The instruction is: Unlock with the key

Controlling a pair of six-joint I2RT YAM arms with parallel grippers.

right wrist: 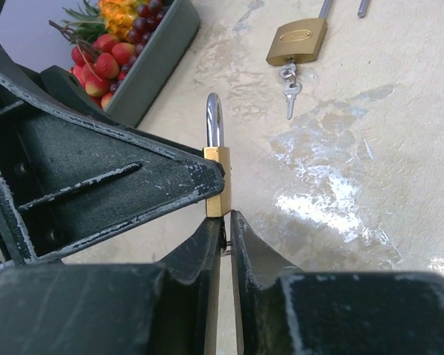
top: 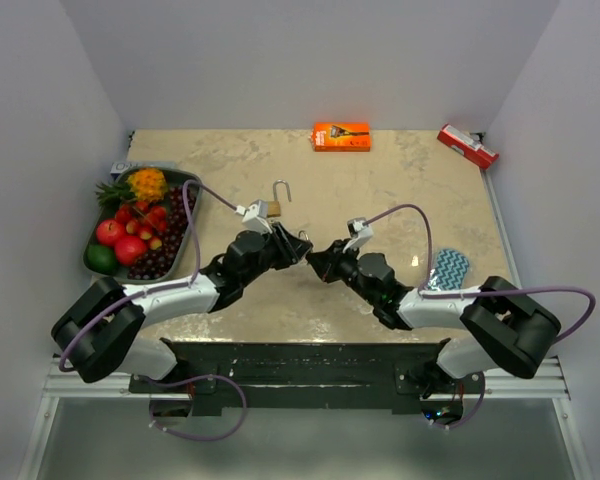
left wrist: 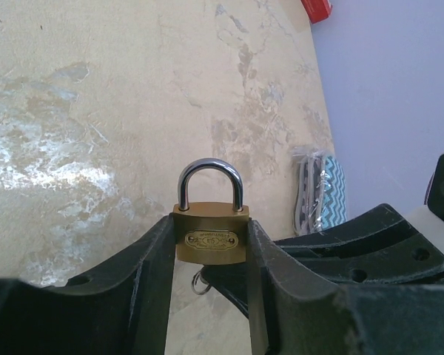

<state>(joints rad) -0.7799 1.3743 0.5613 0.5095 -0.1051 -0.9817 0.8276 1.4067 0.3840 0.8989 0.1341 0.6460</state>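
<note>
A brass padlock with its steel shackle closed is gripped by its sides in my left gripper, held upright above the table near the centre. My right gripper sits right under the padlock's bottom face, meeting the left gripper tip to tip. Its jaws stand a narrow slit apart. A small bit of the key shows between the right fingertips, and its ring hangs below the lock body. The key's blade is hidden.
A second brass padlock with an open shackle and keys lies on the table beyond. A grey tray of fruit sits at the left. An orange box, a red item and a blue chevron pouch lie around.
</note>
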